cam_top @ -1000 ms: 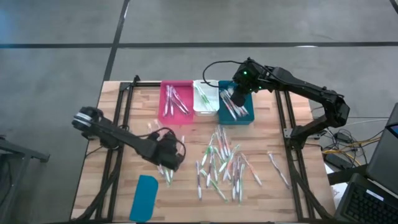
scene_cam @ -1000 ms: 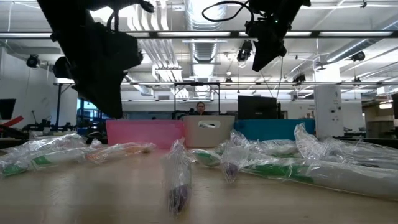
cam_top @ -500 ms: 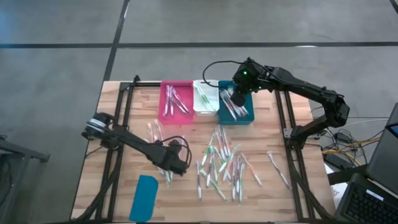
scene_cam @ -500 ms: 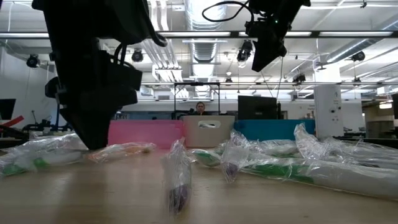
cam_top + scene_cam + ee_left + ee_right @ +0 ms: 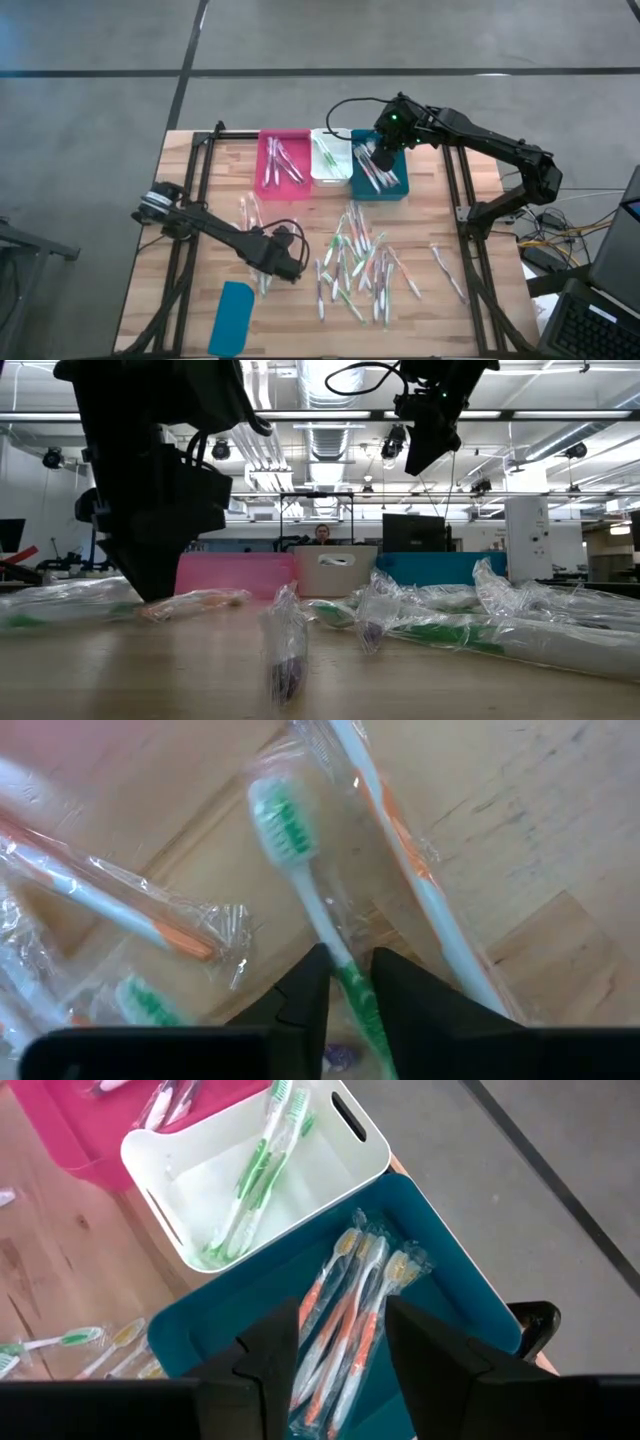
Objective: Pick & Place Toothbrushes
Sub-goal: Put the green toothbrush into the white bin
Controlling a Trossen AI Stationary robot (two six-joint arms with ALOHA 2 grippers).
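Green-bristled and wrapped, a toothbrush (image 5: pixel 300 880) lies on the wooden surface (image 5: pixel 200 250) with its handle between the left claw (image 5: pixel 348 982)'s narrowly parted fingers, so closing squarely on the handle, not loose wrapper, should secure it, while the right claw (image 5: pixel 345 1342) hangs open and empty over the teal bin (image 5: pixel 450 1270).

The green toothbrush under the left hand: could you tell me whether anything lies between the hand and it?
Nothing visible does. The left hand is down at the table, and the wrapped green toothbrush runs straight into the narrow gap between its fingers. Orange-handled toothbrushes lie beside it, not across it.
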